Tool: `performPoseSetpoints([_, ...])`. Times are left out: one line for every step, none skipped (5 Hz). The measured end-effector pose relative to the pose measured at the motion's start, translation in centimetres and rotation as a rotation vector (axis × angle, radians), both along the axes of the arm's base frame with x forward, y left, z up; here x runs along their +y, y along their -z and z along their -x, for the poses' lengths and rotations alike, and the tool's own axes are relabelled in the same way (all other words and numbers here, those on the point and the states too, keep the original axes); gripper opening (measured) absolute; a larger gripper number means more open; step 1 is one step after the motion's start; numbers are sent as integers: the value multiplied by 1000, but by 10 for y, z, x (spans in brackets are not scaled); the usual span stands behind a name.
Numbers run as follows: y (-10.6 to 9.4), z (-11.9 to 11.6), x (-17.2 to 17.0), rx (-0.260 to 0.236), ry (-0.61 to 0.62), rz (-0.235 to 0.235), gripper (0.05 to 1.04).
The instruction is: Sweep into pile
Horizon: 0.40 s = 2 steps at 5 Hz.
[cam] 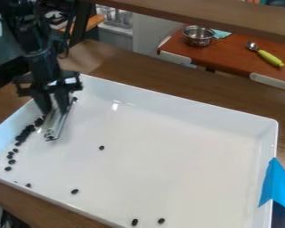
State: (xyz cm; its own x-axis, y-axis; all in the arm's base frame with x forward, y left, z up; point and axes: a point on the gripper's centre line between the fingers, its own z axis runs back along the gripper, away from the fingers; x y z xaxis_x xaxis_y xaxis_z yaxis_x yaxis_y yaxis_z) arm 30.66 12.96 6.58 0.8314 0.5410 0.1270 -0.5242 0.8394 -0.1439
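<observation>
While the gripper hangs over the upper left of the white tray, its jaws are closed on a slanting, silvery bar. Small dark pieces cluster near the bar along the tray's left side, with others scattered toward the lower left and bottom centre.

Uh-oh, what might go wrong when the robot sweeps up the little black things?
The tool is narrow and sits tilted in the gripper, so it might slip or twist. Some black bits lie by the left wall of the tray, so a hard push could flick them out. A few strays lie far from the main bunch and might get missed.
</observation>
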Motion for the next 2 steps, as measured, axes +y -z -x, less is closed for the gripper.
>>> performPoseSetpoints([-13, -12, -52, -26, 59, 55, 339])
performPoseSetpoints([-14, -10, -104, -42, 133, 65, 339])
